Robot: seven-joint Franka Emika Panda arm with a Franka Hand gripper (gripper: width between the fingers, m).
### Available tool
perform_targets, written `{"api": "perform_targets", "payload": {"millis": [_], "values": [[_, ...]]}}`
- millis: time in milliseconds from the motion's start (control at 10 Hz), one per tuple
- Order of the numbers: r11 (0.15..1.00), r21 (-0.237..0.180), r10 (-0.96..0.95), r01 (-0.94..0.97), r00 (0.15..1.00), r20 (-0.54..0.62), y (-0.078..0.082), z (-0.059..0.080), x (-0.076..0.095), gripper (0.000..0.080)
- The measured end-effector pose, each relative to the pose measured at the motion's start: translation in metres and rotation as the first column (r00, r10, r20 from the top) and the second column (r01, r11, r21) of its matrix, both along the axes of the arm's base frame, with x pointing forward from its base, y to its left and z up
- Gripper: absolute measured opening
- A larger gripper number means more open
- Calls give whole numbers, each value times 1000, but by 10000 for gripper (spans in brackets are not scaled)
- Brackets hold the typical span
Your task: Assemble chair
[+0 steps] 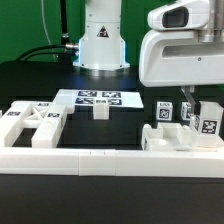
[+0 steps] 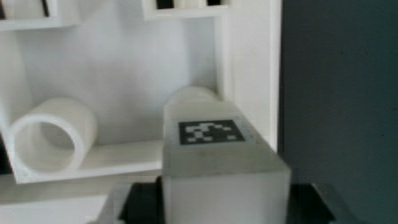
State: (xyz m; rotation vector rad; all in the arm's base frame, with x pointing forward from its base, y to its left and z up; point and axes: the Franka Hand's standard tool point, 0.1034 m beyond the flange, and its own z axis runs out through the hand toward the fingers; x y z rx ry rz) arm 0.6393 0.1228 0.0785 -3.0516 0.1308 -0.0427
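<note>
The long white border rail (image 1: 100,160) lies across the front of the exterior view. Behind it, at that view's right, the gripper (image 1: 197,108) is down among tagged chair parts (image 1: 163,112). In the wrist view its fingers (image 2: 135,205) pinch a white post (image 2: 217,165). The post's tagged face is toward the camera, its long axis runs out crosswise to the jaws, and its far end points at a framed panel (image 2: 107,60).

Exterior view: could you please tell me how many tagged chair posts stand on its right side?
3: left post, middle post, and right post under the claw; others may be hidden.
</note>
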Motion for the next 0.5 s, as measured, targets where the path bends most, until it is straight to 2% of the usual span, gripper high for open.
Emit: {"api": "perform_targets", "payload": {"millis": [200, 400, 500], "values": [[991, 11, -133, 133, 991, -12, -1, 0, 0, 292], [941, 34, -337, 338, 941, -19, -2, -1, 1, 292], [881, 46, -471, 471, 882, -28, -3, -1, 2, 292]]}}
